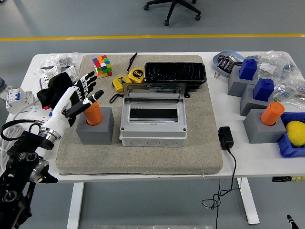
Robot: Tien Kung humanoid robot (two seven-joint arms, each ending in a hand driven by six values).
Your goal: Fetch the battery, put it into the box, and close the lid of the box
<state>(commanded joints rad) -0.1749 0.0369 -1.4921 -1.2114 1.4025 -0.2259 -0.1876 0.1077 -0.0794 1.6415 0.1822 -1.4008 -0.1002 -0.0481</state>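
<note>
The robot's left hand (80, 98) hovered w/ fingers spread wide, holding nothing, fingertips just past the orange battery (93, 113), which stood upright in a grey block (95, 128) right below. Best approach, probably: wrap fingers round it, lift straight up, then carry to the open box (152, 114) on the hand's right.

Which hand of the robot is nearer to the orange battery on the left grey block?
Left. The left hand is beside the orange battery, fingertips almost touching it. The right hand is out of view.
</note>
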